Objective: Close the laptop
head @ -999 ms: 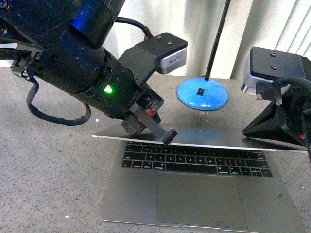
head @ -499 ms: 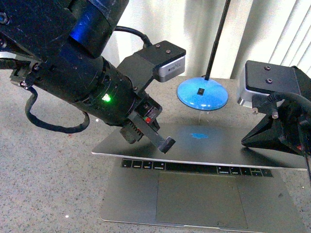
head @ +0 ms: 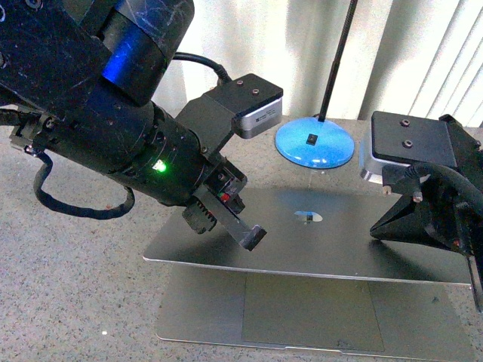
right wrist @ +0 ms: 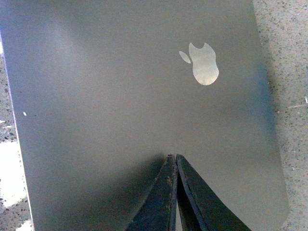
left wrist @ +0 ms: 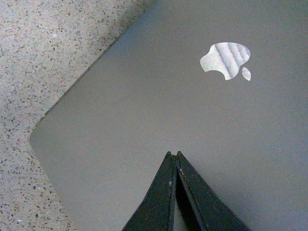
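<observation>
Pressing evenly is what this step needs, by my reading. The laptop (head: 317,253) lies by the tabletop's near edge, toward the right corner. Its lid hangs low over the base with a slim gap not yet shut — the trackpad strip shows beneath. Your left gripper (head: 253,237) appears to rest on the lid's left part, fingers pinched together, holding nothing. The right gripper (head: 377,231) sits on the lid's right part, likewise closed and empty. Lower both together so the lid doesn't twist, and ease off at contact. Farther back, by the far edge, stands the blue lamp base (head: 315,145) — no container shows anywhere.
</observation>
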{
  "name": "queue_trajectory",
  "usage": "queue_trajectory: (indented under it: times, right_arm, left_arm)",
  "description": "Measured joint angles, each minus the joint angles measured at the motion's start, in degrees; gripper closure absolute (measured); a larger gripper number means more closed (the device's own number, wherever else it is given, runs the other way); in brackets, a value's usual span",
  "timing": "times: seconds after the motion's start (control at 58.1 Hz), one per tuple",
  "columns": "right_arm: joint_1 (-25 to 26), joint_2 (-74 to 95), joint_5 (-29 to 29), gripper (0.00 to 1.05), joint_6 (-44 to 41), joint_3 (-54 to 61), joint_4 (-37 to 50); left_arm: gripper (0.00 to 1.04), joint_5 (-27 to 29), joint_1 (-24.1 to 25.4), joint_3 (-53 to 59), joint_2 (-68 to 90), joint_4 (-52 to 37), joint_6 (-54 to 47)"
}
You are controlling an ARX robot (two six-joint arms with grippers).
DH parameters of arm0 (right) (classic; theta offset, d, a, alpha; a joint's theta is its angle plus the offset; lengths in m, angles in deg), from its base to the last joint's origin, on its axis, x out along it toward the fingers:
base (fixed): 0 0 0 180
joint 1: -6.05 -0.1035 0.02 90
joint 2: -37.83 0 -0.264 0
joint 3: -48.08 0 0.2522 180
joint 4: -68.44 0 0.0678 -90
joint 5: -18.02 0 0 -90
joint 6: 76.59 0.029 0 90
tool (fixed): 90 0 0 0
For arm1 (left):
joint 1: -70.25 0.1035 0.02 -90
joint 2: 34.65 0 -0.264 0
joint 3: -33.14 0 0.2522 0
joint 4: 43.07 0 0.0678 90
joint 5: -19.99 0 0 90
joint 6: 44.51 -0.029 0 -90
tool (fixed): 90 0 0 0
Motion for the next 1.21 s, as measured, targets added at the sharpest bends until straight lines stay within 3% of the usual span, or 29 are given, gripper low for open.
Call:
queue_trajectory:
  times: [1.205]
  right_arm:
    - [-0.59, 9.31, -0.63, 1.02, 0.46, 2.95, 8.35]
  left_arm:
    - [1.01, -3.10, 0.35, 5.77, 6.75, -8.22, 2.16]
